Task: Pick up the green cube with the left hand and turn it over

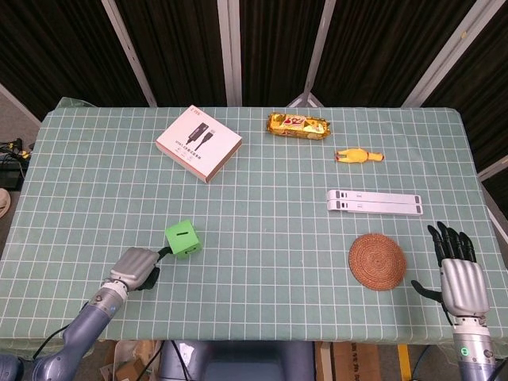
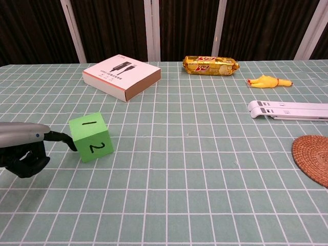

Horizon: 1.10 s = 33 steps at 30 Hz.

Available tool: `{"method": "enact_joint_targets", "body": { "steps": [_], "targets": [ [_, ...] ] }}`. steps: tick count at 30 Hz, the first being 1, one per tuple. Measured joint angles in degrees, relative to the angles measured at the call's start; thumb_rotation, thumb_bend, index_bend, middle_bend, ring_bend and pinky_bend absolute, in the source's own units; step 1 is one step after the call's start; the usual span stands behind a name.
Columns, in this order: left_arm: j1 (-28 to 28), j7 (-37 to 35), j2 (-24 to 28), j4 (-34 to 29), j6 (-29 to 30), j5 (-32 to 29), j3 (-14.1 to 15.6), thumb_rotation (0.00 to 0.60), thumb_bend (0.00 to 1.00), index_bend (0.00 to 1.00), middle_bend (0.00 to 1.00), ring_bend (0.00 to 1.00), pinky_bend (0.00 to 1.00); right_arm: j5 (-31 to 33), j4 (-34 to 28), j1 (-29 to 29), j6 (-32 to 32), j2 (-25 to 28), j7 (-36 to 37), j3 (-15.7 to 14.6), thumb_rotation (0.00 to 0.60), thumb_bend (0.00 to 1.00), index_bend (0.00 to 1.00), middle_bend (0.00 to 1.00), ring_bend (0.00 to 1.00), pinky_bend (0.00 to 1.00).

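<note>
The green cube (image 1: 182, 239) stands on the checked tablecloth at the front left, turned at an angle, with the numbers 1 and 2 showing on it (image 2: 92, 137). My left hand (image 1: 139, 268) lies low on the table just left of the cube. One dark fingertip (image 2: 70, 145) touches the cube's left face, and the hand (image 2: 23, 151) holds nothing. My right hand (image 1: 459, 274) hovers over the table's front right corner with its fingers stretched out and apart; only the head view shows it.
A white cable box (image 1: 198, 142) lies at the back left and a gold snack pack (image 1: 298, 125) at the back middle. On the right are a yellow rubber chicken (image 1: 359, 156), a white folded stand (image 1: 375, 202) and a round woven coaster (image 1: 377, 261).
</note>
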Motion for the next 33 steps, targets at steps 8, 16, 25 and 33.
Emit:
{"method": "enact_joint_targets", "body": {
  "steps": [8,16,25,33],
  "targets": [
    [-0.95,3.36,-1.83,-3.02,3.41,1.61,0.44,0.600,0.84,0.19,0.83,0.73,0.80,0.21,-0.15,0.05,-0.18,0.12,0.03,0.06,0.600,0.07,0.05,0.00,0.00,0.00],
    [-2.56,7.67,-5.69,-3.36,7.25,-0.08,-0.89,0.600,0.84,0.19,0.83,0.73,0.80,0.70,-0.12,0.16,-0.64,0.27,0.54,0.24,0.600,0.07,0.05,0.00,0.00,0.00],
    [-5.05,11.75,-10.47,-2.02,10.78,-3.15,-3.39,0.600,0.84,0.19,0.83,0.73,0.80,0.94,-0.03,0.35,-0.96,0.17,0.52,0.30,0.600,0.07,0.05,0.00,0.00,0.00],
    [-6.71,13.00,-13.18,-0.15,12.62,-4.42,-5.86,0.600,0.84,0.19,0.83,0.73,0.80,1.30,-0.01,0.58,-1.42,0.03,0.18,0.31,0.600,0.07,0.05,0.00,0.00,0.00]
  ]
}}
